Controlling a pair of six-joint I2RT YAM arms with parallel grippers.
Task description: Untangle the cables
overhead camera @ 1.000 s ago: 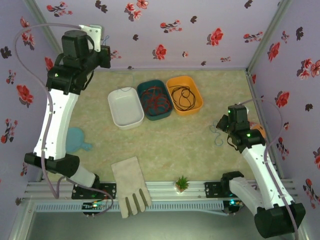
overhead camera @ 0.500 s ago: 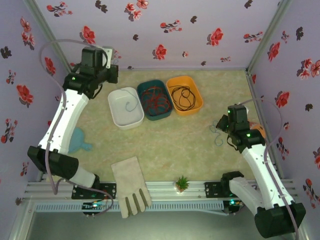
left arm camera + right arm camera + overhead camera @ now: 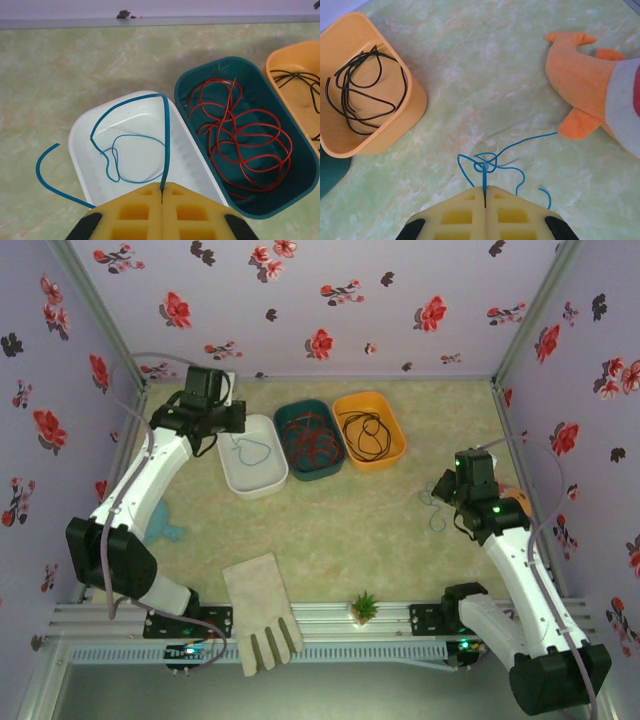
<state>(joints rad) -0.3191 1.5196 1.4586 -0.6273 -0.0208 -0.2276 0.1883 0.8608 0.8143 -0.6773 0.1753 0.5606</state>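
On the near right, the right gripper (image 3: 484,189) is closed on the knotted blue cable (image 3: 485,165). The cable lies on the table (image 3: 485,75) directly ahead of the fingertips. Its loose ends spread rightward toward the plush fish (image 3: 590,85), and it is well apart from the bins. The orange bin (image 3: 405,115), holding the black cable (image 3: 372,118), is the nearest bin and lies ahead and to the left. Farther back, the left gripper (image 3: 162,187) is clamped on the teal-blue cable (image 3: 167,140) above the near end of the white bin (image 3: 195,160). The strand runs away from the fingers along the bin's long axis, then arcs left and loops onto the bin floor. The teal bin (image 3: 215,62), just beside on the right, holds the red cable (image 3: 235,131). The left wrist view resolves one tail curving outside the bin's left wall. In the top view this tail is too fine to tell. Judgement: the next move must bring that tail inside the bin.
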